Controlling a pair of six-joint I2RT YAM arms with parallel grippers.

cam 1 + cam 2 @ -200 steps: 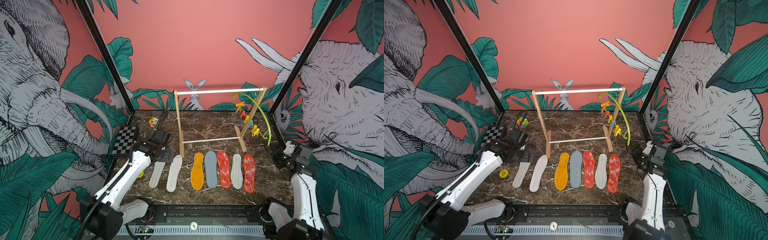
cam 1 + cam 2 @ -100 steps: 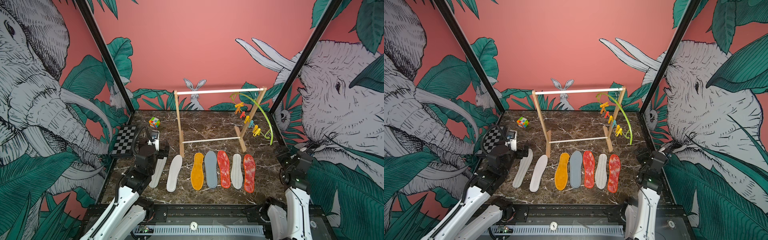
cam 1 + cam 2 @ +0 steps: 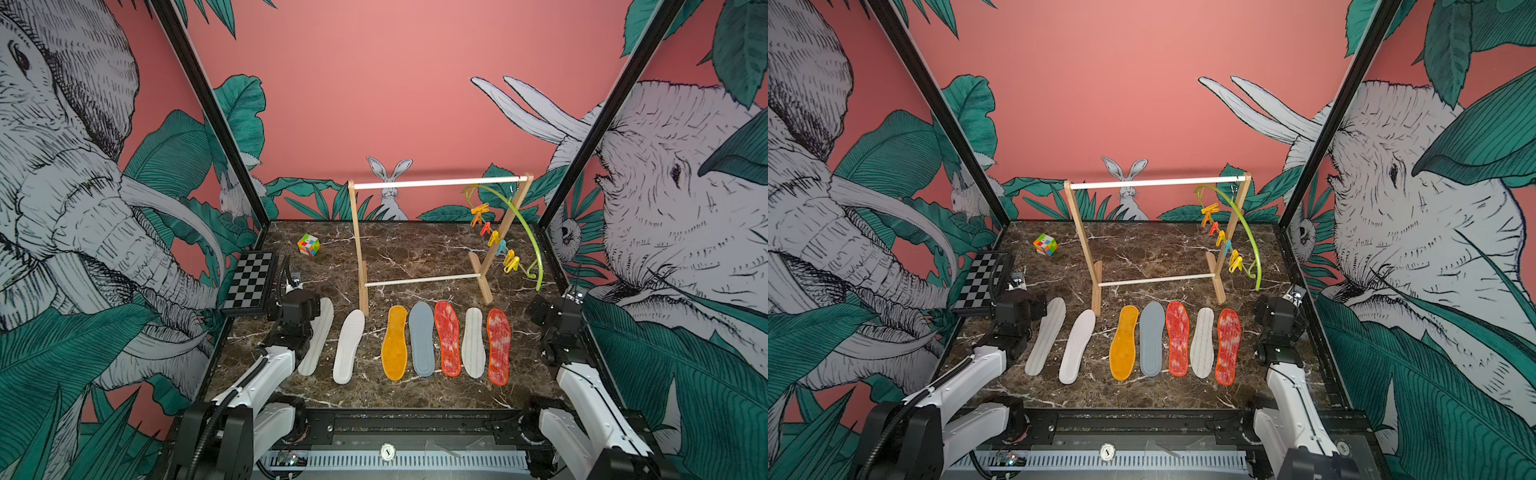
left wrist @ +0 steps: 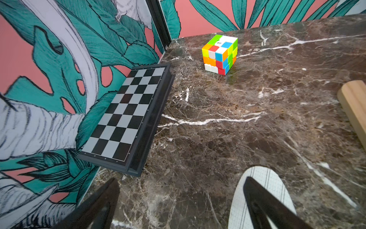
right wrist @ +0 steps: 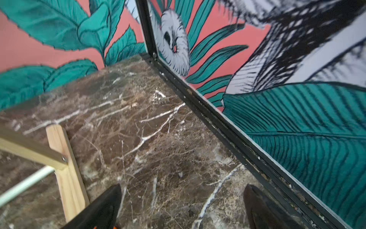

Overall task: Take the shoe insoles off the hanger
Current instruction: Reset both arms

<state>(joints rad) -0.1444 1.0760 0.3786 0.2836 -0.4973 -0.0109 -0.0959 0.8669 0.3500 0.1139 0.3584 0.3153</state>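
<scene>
Left wrist: left end effector [image 4: 181, 179] wide apart, empty (light grey insole [image 4: 237, 206] beneath) | right end effector [image 5: 183, 185] wide apart, empty

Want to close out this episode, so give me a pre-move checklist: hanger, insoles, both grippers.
1. No insole clipped to the hanger: ok, its clips hang bare.
2. All seven shoe insoles lie flat in a row on the table: ok.
3. Left gripper open and empty: ok.
4. Right gripper open and empty: ok, with only bare marble between its fingers.
5. Left gripper clear of the leftmost insole: cannot tell. In the left wrist view one finger overlaps the insole's tip, and contact is unclear.
6. Hanger hangs at the right end of the wooden rack: ok.
</scene>
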